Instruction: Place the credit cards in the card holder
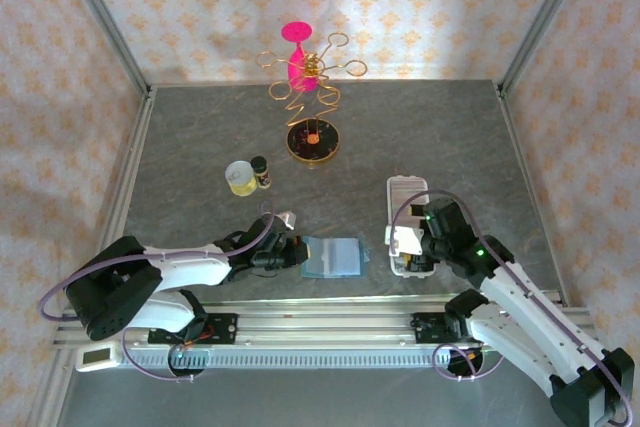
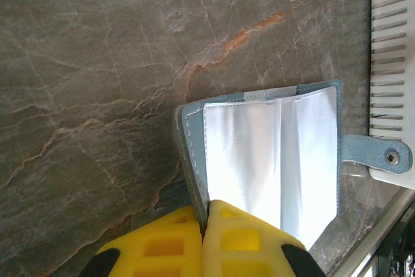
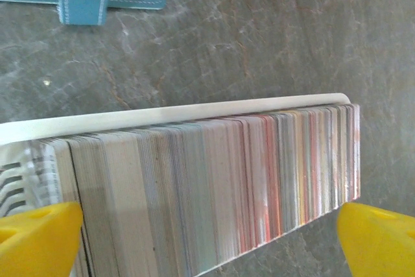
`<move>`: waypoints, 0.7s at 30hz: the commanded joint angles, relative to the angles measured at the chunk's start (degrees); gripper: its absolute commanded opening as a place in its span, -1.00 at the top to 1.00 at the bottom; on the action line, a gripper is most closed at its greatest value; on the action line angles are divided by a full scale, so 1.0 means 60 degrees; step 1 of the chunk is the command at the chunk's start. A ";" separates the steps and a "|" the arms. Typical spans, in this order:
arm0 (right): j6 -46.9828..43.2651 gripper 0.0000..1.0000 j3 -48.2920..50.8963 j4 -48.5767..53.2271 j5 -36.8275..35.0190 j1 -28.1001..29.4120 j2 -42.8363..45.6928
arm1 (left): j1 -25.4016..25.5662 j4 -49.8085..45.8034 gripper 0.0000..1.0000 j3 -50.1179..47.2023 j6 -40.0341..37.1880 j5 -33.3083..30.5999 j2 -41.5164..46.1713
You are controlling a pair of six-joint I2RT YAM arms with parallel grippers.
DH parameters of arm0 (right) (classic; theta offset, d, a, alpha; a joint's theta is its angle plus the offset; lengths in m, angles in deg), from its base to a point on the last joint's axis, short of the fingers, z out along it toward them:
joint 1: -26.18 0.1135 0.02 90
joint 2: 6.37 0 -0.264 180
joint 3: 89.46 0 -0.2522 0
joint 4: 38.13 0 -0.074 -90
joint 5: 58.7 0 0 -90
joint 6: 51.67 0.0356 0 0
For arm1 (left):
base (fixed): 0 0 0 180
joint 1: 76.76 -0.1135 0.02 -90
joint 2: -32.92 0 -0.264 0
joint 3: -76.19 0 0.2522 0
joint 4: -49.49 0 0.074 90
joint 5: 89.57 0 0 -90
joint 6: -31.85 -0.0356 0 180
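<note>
Several credit cards stand on edge, packed side by side, in the whitish box, which lies lengthwise at the table's right. My right gripper hovers over the packed cards, open. Its yellow fingers straddle the row's two ends, and the right one is clear of the cards. A teal wallet lies open with its clear sleeves empty, just left of the box's ridged slots. My left gripper is shut on the wallet's cover edge.
A gold wire stand with a pink piece rises from a round base at the back centre. A small yellowish cup and a dark bottle sit left of it. A metal rail runs along the near edge.
</note>
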State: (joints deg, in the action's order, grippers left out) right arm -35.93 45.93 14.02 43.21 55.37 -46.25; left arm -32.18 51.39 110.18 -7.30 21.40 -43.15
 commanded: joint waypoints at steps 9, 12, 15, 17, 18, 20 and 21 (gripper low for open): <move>-0.0352 -0.94 0.0597 0.0499 0.0398 -0.0031 0.0249 | -0.0032 -0.0438 1.00 0.0217 -0.0067 -0.0013 0.0061; -0.0550 -0.93 0.0866 0.0141 0.0156 -0.0029 0.0161 | -0.0025 -0.0453 1.00 0.0263 -0.0068 0.0011 0.0039; -0.0659 -0.89 0.0973 -0.0111 -0.0117 -0.0031 0.0034 | -0.0032 -0.0460 1.00 0.0261 -0.0023 0.0006 0.0049; -0.0690 -0.85 0.1032 -0.0269 -0.0283 -0.0031 -0.0004 | -0.0018 -0.0429 1.00 0.0248 0.0003 0.0022 0.0066; -0.0740 -0.85 0.1065 -0.0337 -0.0376 -0.0031 -0.0018 | -0.0028 -0.0427 1.00 0.0248 -0.0001 0.0028 0.0072; -0.0749 -0.82 0.1099 -0.0436 -0.0457 -0.0031 -0.0033 | -0.0029 -0.0433 1.00 0.0261 0.0006 0.0020 0.0092; -0.0754 -0.82 0.1120 -0.0464 -0.0482 -0.0031 -0.0061 | -0.0023 -0.0415 1.00 0.0258 0.0017 0.0010 0.0085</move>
State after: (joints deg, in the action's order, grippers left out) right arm -39.36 51.31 13.35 43.27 55.37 -46.40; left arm -32.18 50.42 110.66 -7.25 21.43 -43.17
